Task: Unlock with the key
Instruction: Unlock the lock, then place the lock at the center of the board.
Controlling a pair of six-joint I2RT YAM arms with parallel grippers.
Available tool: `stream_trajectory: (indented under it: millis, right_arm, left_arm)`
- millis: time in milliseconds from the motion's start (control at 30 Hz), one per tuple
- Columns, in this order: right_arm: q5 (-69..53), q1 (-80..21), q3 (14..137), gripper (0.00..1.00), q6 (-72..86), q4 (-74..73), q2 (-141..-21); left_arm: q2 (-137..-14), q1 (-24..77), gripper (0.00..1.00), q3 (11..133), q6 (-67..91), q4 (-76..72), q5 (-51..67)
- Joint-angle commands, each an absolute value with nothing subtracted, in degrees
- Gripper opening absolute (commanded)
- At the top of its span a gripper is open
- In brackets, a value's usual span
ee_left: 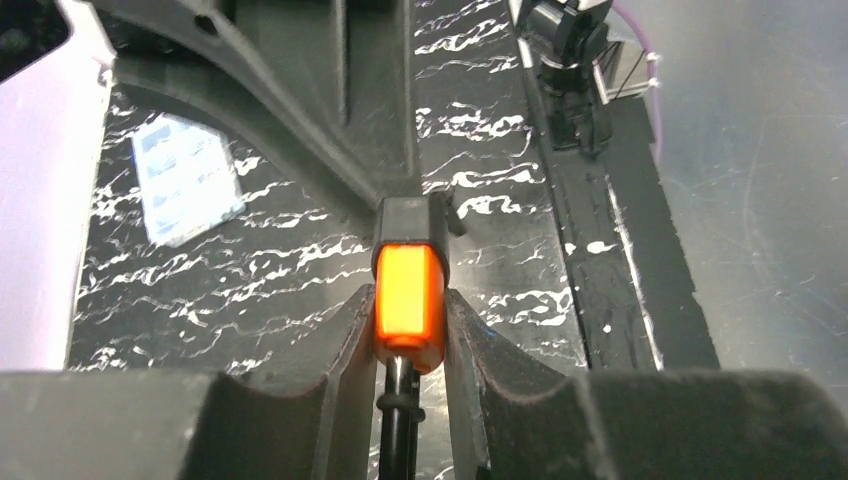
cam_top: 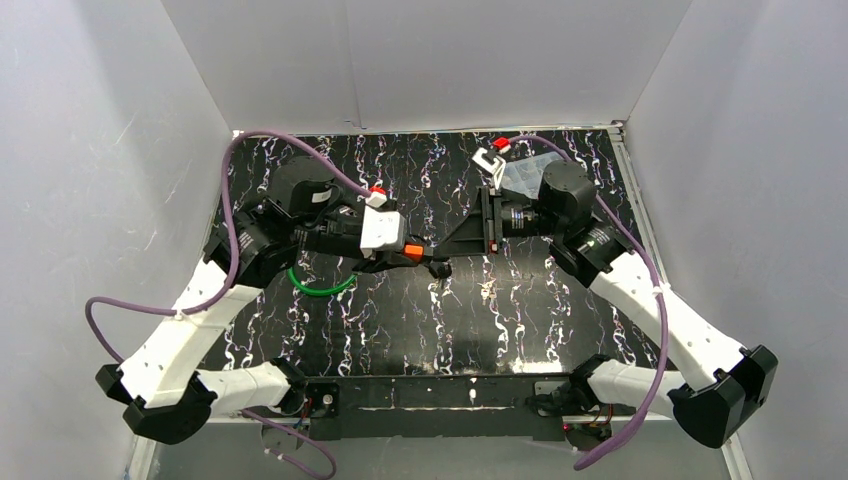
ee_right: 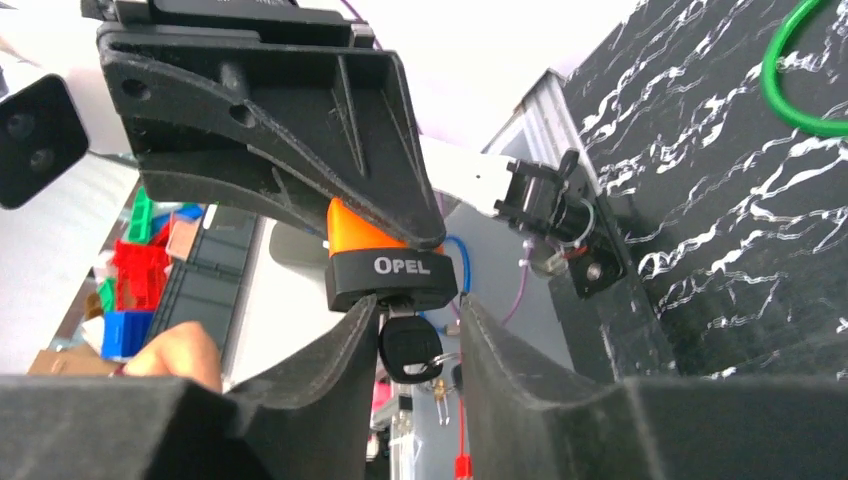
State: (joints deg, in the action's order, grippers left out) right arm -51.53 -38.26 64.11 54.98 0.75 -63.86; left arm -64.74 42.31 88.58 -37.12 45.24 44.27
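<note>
An orange padlock (ee_left: 408, 300) with a black base marked OPEL (ee_right: 390, 270) is held above the middle of the table (cam_top: 413, 251). My left gripper (ee_left: 410, 320) is shut on its orange body, and the black shackle (ee_left: 398, 420) runs back between the fingers. A black-headed key (ee_right: 408, 345) sits in the keyhole under the base, with a ring hanging from it. My right gripper (ee_right: 415, 330) faces the left gripper (ee_right: 270, 120) and straddles the key head. Its left finger is at the key; a small gap shows on the other side.
A green cable loop (cam_top: 320, 285) lies on the black marbled table (cam_top: 420, 330) under the left arm. A clear plastic compartment box lies at the back right. White walls close in three sides. Past the table edge the right wrist view shows coloured bins (ee_right: 130, 290) and a person's hand (ee_right: 170, 355).
</note>
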Motion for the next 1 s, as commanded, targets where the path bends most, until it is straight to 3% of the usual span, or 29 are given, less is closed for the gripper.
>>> stream_trajectory:
  millis: [0, 133, 300, 533, 767, 967]
  right_arm:
    - [-45.27, -38.32, 69.71, 0.63, 48.03, -8.96, -62.43]
    - [-38.88, -38.29, 73.51, 0.73, 38.89, -18.28, -59.28]
    - [-35.32, -38.28, 72.85, 0.78, 31.64, -17.36, -53.92]
    - [-33.40, -42.42, 73.00, 0.81, 25.29, -20.22, -52.25]
    - [-27.16, -45.88, 74.58, 0.76, 21.89, -25.76, -54.20]
    - [-10.34, -45.80, 71.72, 0.83, 23.23, -31.31, -51.30]
  left_arm:
    - [-63.28, 43.80, 0.00, 87.26, -31.88, 41.05, 48.20]
    - [-62.70, 43.84, 0.00, 85.17, -25.57, 40.65, 48.51]
    - [-63.37, 43.56, 0.00, 84.64, -19.93, 39.82, 48.84]
    - [-66.99, 41.50, 0.00, 84.66, -10.31, 37.85, 51.99]
    - [-70.00, 36.80, 0.00, 82.69, -0.49, 33.15, 57.69]
    - [-68.08, 36.35, 0.00, 80.02, -4.62, 35.89, 57.62]
